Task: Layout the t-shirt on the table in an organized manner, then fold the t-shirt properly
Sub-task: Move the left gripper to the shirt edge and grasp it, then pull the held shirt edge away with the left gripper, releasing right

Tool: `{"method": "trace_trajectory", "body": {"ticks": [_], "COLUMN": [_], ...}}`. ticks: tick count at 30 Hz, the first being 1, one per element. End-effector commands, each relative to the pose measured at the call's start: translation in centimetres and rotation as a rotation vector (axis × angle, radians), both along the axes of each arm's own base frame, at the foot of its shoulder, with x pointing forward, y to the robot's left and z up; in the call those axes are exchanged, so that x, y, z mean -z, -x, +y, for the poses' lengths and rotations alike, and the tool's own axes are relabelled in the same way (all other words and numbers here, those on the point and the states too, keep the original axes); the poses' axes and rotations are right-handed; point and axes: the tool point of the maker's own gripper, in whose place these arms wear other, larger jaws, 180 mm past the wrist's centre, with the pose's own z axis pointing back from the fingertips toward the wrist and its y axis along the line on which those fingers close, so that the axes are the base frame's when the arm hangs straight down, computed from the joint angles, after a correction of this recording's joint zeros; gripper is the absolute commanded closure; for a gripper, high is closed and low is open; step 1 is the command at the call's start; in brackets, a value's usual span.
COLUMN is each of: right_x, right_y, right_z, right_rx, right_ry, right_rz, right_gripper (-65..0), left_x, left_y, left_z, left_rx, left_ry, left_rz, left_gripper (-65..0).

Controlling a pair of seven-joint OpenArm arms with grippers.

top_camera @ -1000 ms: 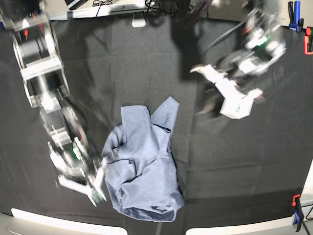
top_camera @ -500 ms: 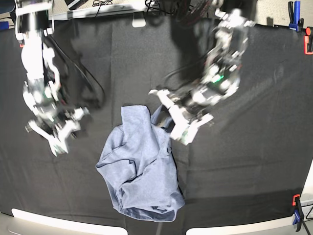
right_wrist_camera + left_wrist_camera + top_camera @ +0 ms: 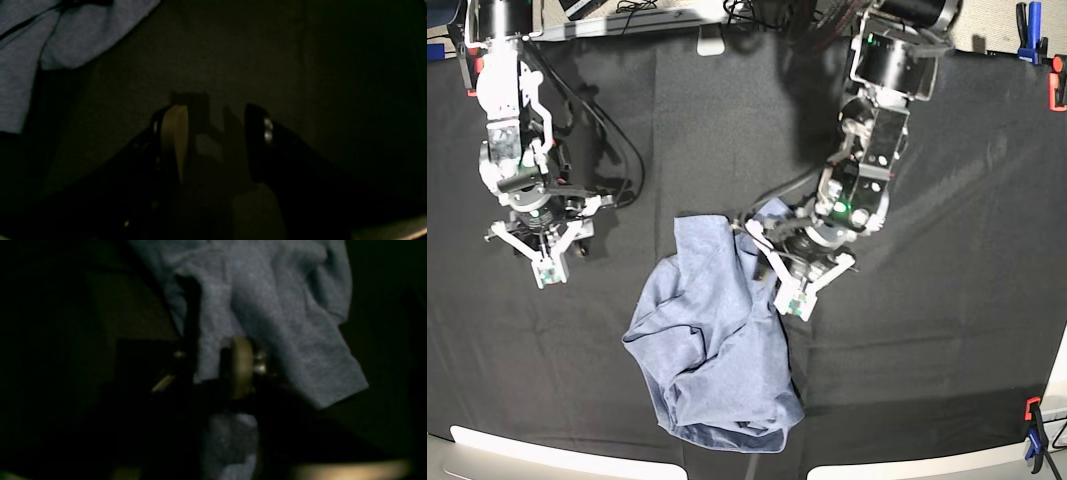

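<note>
The blue-grey t-shirt (image 3: 712, 340) lies crumpled in a heap on the black table (image 3: 947, 330), near the front middle. My left gripper (image 3: 774, 268) sits at the shirt's upper right edge. In the left wrist view, the left gripper (image 3: 213, 363) has its jaws partly open and closing around a fold of the t-shirt (image 3: 267, 306). My right gripper (image 3: 545, 262) hangs over bare black cloth, well left of the shirt. In the right wrist view it (image 3: 217, 143) stands open with nothing between its fingers, and a corner of the t-shirt (image 3: 50, 40) shows at the top left.
Blue and orange clips (image 3: 1032, 30) hold the cloth at the far right corner, and another clip (image 3: 1033, 430) sits at the near right edge. Cables (image 3: 607, 150) trail behind the right arm. Pale table edges (image 3: 547, 462) run along the front.
The left arm swung down and left from the far right onto the shirt's upper right edge and is still closing on the fabric. The right arm left the shirt's left side and moved up-left, staying open.
</note>
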Motion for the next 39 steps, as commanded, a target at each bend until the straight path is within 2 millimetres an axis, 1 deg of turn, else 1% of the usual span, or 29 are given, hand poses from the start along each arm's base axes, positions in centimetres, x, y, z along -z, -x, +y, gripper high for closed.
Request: {"method": "trace_trajectory", "body": {"ticks": [1,2,3,4,7,9,13,15,17,18,19,20,21,24,26,31,37,39], "right_x": [-1.7,-1.7,-1.7,-1.7,-1.8,-1.8,-1.8,-1.8,-1.8,-1.8,-1.8,-1.8,-1.8,-1.6,-1.4,-1.0,-0.5,-0.4], "right_y": [-0.9,-0.9,-0.9,-0.9,-1.0,-1.0,-1.0,-1.0,-1.0,-1.0,-1.0,-1.0,-1.0,-1.0,-1.0,-0.8,-0.4,-0.5], "right_z": [-0.3,-0.3,-0.3,-0.3,-0.2,-0.2,-0.2,-0.2,-0.2,-0.1,-0.1,0.1,0.4,2.2,4.7,11.3,19.4,21.3], "right_rx": [-0.005,-0.005,-0.005,-0.006,-0.007,-0.008,-0.008,-0.008,-0.008,-0.008,-0.009,-0.009,-0.010,-0.009,-0.054,-0.132,-0.233,-0.210], "right_ry": [0.010,0.010,0.010,0.010,0.009,0.009,0.009,0.008,0.007,0.006,0.003,-0.012,-0.043,-0.178,-0.258,-0.411,-0.411,-0.403], "right_rz": [-0.057,-0.057,-0.058,-0.059,-0.063,-0.065,-0.065,-0.065,-0.065,-0.067,-0.067,-0.066,-0.066,-0.059,-0.054,-0.054,-0.022,0.004], "right_gripper": [-27.3,-27.3,-27.3,-27.3,-27.3,-27.3,-27.3,-27.3,-27.3,-27.3,-27.3,-27.4,-27.4,-27.4,-27.4,-27.4,-27.4,-27.4], "left_x": [-2.2,-2.4,-2.7,-3.2,-5.3,-6.7,-7.1,-7.8,-8.6,-8.9,-9.1,-9.1,-9.0,-8.1,-7.5,-7.2,-7.1,-7.0], "left_y": [-1.4,-1.6,-2.0,-2.6,-4.1,-4.7,-5.2,-5.3,-5.4,-5.3,-5.3,-5.2,-5.1,-4.7,-4.4,-4.1,-4.0,-4.0], "left_z": [-0.3,0.0,1.0,2.4,7.8,11.2,17.8,21.4,24.7,26.1,27.0,27.4,27.3,25.7,25.1,25.1,25.1,25.1], "left_rx": [-0.008,-0.010,-0.038,-0.080,-0.223,-0.280,-0.342,-0.396,-0.459,-0.488,-0.503,-0.496,-0.467,-0.343,-0.310,-0.305,-0.305,-0.305], "left_ry": [0.022,-0.011,-0.057,-0.105,-0.233,-0.297,-0.424,-0.458,-0.459,-0.444,-0.422,-0.399,-0.382,-0.352,-0.350,-0.354,-0.355,-0.357], "left_rz": [-0.072,-0.088,-0.112,-0.140,-0.236,-0.287,-0.311,-0.320,-0.324,-0.321,-0.312,-0.304,-0.296,-0.267,-0.256,-0.250,-0.245,-0.239], "left_gripper": [0.0,0.0,0.0,0.0,0.0,0.0,0.0,0.0,0.0,0.0,0.0,0.0,0.0,0.0,0.0,0.0,0.0,0.0]}}
